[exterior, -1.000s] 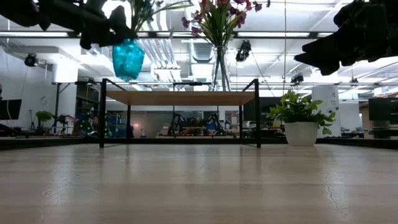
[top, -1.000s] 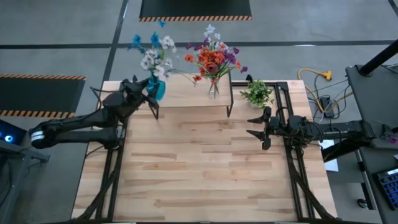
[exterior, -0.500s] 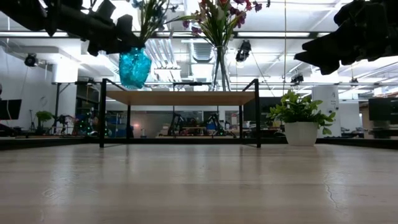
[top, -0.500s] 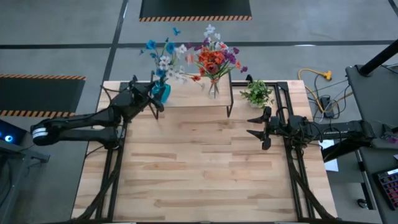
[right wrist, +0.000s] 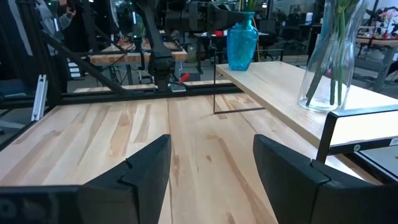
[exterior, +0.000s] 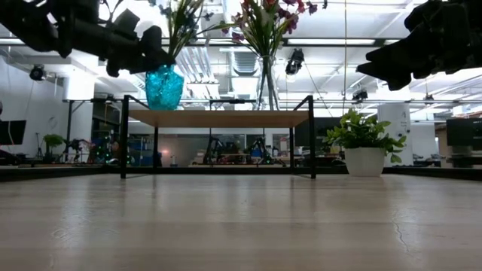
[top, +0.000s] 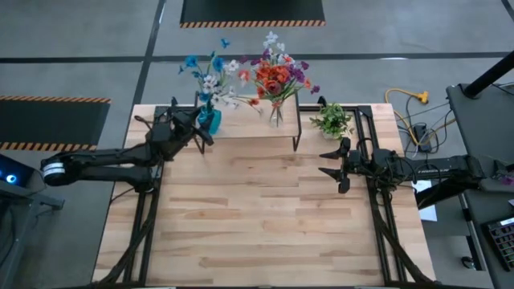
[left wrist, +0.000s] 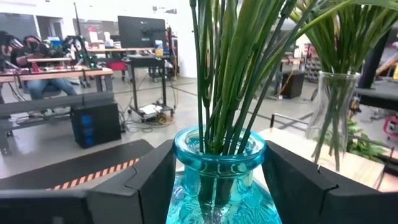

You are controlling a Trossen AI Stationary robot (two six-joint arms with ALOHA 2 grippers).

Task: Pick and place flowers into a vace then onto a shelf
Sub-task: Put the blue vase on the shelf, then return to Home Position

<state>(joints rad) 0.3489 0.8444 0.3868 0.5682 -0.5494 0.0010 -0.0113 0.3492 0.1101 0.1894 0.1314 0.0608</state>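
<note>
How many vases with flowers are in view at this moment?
2. The blue vase is at the shelf's left end, between the left end effector's fingers. The clear glass vase stands on the shelf nearer its right end. None appears hidden.

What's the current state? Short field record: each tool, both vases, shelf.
left tool: at shelf's left end, fingers either side of the blue vase
blue vase: holds flowers, base at the shelf top
clear vase: on shelf, red and purple bouquet
right tool: open, empty, above the table's right side
potted plant: right of shelf
</note>
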